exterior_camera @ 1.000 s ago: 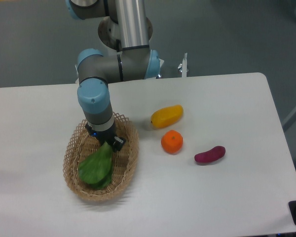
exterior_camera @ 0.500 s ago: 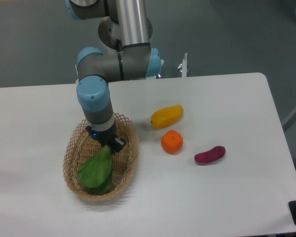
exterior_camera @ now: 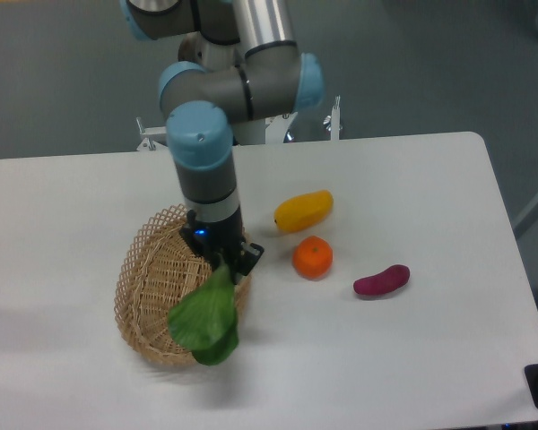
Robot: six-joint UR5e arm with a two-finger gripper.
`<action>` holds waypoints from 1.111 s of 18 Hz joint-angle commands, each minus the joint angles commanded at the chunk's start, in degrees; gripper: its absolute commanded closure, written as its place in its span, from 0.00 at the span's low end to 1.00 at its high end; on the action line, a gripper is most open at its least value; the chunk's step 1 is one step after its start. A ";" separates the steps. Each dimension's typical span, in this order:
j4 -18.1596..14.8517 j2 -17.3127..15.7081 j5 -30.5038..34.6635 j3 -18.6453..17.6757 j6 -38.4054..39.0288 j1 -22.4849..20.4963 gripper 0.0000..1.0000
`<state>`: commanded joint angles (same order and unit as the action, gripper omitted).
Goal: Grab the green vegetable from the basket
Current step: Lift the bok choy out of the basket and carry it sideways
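Note:
The green vegetable [exterior_camera: 206, 315] hangs by its narrow stem end from my gripper [exterior_camera: 224, 262], which is shut on it. Its broad green leaves droop over the right rim of the basket [exterior_camera: 152, 288], lifted off the weave. The oval tan wicker basket lies on the white table at the left, and nothing else shows inside it. My arm comes down from the top of the view, with the gripper above the basket's right edge. The fingertips are mostly hidden by the stem and the gripper body.
A yellow oblong fruit [exterior_camera: 303, 210], an orange [exterior_camera: 312, 257] and a small purple vegetable [exterior_camera: 381, 280] lie on the white table to the right of the basket. The table's right edge runs near x 600.
The gripper has risen and moved right with the green vegetable, which has come out of the basket's middle and now hangs over its right rim.

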<state>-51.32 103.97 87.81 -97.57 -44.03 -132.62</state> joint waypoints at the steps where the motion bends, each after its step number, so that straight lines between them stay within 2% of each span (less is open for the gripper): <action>1: -0.97 0.00 -0.18 1.58 -0.35 -1.32 0.75; 3: -3.25 0.00 -1.32 4.39 -2.28 -3.78 0.75; 6: -5.54 0.00 -1.76 6.60 -7.19 -8.00 0.75; 15: -7.04 0.61 -3.78 6.78 -29.34 -22.50 0.75; 18: -6.95 1.32 -3.87 7.04 -33.21 -25.05 0.75; 20: -6.87 1.67 -3.78 7.31 -33.58 -25.24 0.75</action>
<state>-58.18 105.64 84.02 -90.27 -77.61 -157.85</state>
